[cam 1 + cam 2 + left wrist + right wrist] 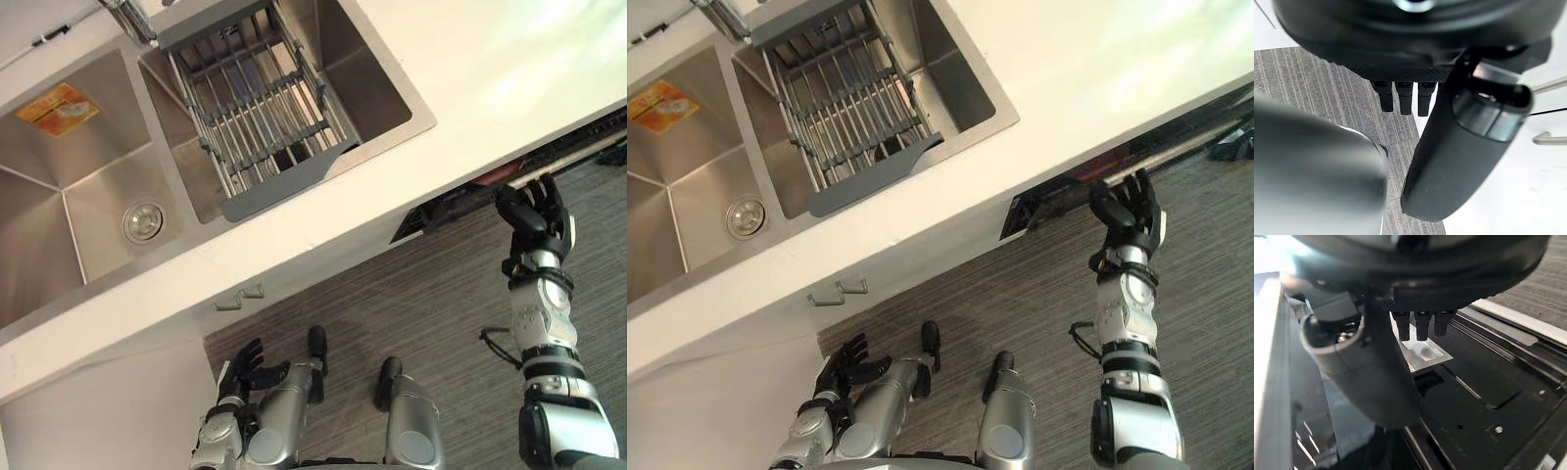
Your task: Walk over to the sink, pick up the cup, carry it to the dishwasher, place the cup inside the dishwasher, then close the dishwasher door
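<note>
Nearest, at the left, the left hand (pixel 245 370) hangs low before the cabinet (pixel 118 411), below the cabinet handle (pixel 240 297). Its fingers are relaxed and spread, with nothing in them. Farther to the right, above the striped floor (pixel 392 304), the right hand (pixel 534 211) is raised to the dishwasher (pixel 460 201). Its fingers are straight and reach up to the top edge of the door (pixel 578 154), so the hand is flat and wide, not closed around anything. Neither hand holds the cup. I judge it is already inside the dishwasher, so the step in hand is the closing.

The door stands ajar under the counter (pixel 490 88). In the right wrist view a glossy black panel (pixel 1484 387) with a metal latch plate (pixel 1422 352) lies just past the fingers. I judge the door to be stiff and rather heavy, turning on a hinge at its low edge, and its smooth face may be slippery. The good place to push is the top edge, near its middle, with flat fingers. Its long axis runs along the counter front, from near left to far right, and its outer face looks toward the robot and the floor.

Beyond the counter edge lies the sink (pixel 78 186), with a drain (pixel 143 221) in the left basin and a grey rack (pixel 260 117) across the right one.
</note>
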Tool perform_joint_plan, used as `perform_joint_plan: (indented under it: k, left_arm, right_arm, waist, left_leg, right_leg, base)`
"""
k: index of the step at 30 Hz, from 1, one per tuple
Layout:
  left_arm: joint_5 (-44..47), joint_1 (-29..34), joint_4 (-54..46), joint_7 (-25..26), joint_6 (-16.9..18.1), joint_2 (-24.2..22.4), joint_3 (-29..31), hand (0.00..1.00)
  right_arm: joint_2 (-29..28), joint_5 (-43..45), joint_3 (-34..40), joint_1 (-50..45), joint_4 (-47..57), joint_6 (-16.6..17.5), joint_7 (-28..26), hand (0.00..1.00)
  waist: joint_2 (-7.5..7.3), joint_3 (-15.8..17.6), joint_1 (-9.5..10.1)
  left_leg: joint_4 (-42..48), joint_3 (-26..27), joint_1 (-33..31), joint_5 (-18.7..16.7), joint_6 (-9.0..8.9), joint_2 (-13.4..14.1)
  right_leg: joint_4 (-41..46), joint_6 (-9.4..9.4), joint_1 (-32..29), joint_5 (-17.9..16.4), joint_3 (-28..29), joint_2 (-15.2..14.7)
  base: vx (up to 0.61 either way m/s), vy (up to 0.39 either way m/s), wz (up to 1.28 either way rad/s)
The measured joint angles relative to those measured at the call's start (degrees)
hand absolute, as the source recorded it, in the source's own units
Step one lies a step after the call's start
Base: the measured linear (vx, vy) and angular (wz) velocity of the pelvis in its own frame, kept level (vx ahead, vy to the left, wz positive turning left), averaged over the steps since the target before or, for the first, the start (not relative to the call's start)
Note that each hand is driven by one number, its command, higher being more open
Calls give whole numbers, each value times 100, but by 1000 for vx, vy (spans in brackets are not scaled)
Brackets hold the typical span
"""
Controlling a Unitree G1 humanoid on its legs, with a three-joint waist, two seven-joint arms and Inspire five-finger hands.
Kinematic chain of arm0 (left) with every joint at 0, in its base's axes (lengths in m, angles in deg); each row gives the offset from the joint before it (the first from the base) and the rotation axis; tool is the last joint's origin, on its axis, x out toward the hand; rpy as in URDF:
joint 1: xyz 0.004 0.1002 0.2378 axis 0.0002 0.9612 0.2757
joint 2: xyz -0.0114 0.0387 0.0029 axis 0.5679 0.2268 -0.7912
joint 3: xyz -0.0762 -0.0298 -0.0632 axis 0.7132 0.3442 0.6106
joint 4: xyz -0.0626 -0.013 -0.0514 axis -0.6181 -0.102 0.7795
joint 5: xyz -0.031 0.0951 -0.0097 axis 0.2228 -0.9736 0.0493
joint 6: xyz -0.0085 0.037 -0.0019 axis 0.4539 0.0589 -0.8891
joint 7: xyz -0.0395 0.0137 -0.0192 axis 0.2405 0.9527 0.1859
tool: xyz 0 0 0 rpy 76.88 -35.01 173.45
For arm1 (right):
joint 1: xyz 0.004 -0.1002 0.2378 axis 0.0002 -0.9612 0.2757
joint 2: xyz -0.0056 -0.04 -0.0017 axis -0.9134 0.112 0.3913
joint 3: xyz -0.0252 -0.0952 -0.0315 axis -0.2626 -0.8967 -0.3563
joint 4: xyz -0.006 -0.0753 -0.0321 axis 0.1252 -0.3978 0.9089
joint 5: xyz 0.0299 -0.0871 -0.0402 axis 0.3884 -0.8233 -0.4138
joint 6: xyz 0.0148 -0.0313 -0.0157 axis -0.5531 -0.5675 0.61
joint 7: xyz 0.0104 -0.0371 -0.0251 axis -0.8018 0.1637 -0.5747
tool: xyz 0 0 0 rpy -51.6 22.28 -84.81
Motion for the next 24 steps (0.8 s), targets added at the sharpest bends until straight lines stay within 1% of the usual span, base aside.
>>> perform_joint_plan:
  k: [1, 7, 9, 13, 15, 18, 20, 22, 23, 24]
  left_arm:
    - [42, -21, -2, 14, 1, -4, -1, 90]
    - [64, -75, 2, 96, 3, -5, -7, 90]
    - [94, -91, -9, 124, 29, -6, -28, 90]
    - [99, -98, -4, 152, 29, -3, -32, 90]
    - [98, -98, 1, 159, 28, 3, -34, 90]
    - [92, -98, 6, 170, 14, 9, -34, 90]
    - [87, -103, -1, 170, 5, 17, -33, 90]
    - [86, -99, 17, 171, -20, 16, -34, 90]
    - [83, -99, 23, 171, -25, 14, -34, 90]
    - [72, -96, 28, 170, -30, 14, -35, 90]
  right_arm:
    - [122, -165, -141, 305, -208, -68, 84, 90]
    - [363, -513, -380, 784, -698, -175, 292, 90]
    - [363, -751, -431, 1004, -931, -215, 395, 90]
    - [396, -1039, -607, 1136, -1026, -311, 486, 90]
    - [420, -1188, -636, 1190, -1032, -414, 519, 90]
    - [438, -1375, -749, 1185, -996, -434, 517, 90]
    - [438, -1552, -775, 818, -401, -475, 456, 90]
    - [422, -1766, -775, 27, 520, -471, 328, 90]
    - [408, -1845, -774, -193, 760, -472, 271, 90]
    - [344, -1950, -759, -613, 1188, -453, 151, 90]
  waist:
    - [4, 25, 19]
    - [-1, 30, 14]
    - [-1, 30, 15]
    - [1, 31, 15]
    - [3, 35, 16]
    - [-5, 45, 16]
    - [-20, 89, 14]
    - [-25, 95, 15]
    - [-27, 94, 12]
    - [-34, 91, -1]
  left_leg:
    - [6, -26, -37, 24, 1, -1]
    - [82, -138, -156, 36, -8, 3]
    - [76, -159, -202, 79, -19, 33]
    - [-12, -227, -226, 183, -45, 82]
    - [-109, -284, -223, 286, -72, 125]
    - [-214, -302, -169, 371, -115, 179]
    - [-290, -321, -65, 404, -155, 230]
    - [-449, -343, 138, 439, -188, 250]
    - [-494, -344, 201, 444, -194, 252]
    - [-615, -341, 316, 464, -206, 251]
  right_leg:
    - [10, -1, -26, 0, -17, 6]
    - [7, -10, -92, 7, -28, 61]
    - [-9, -51, -133, 46, -27, 107]
    - [-85, -109, -147, 125, -71, 186]
    - [-150, -159, -147, 183, -118, 248]
    - [-202, -214, -132, 229, -116, 321]
    - [-308, -248, -33, 278, -104, 393]
    - [-439, -257, 167, 298, -106, 431]
    - [-468, -257, 215, 298, -105, 439]
    - [-529, -257, 298, 298, -104, 451]
  base:
    - [-4, -6, 9]
    - [-4, -5, 1]
    - [-42, -4, -2]
    - [-51, -9, 3]
    - [-38, -16, 5]
    - [-16, -18, -2]
    - [-5, -17, -8]
    - [18, -1, 1]
    - [37, -7, 1]
    - [34, -6, -1]
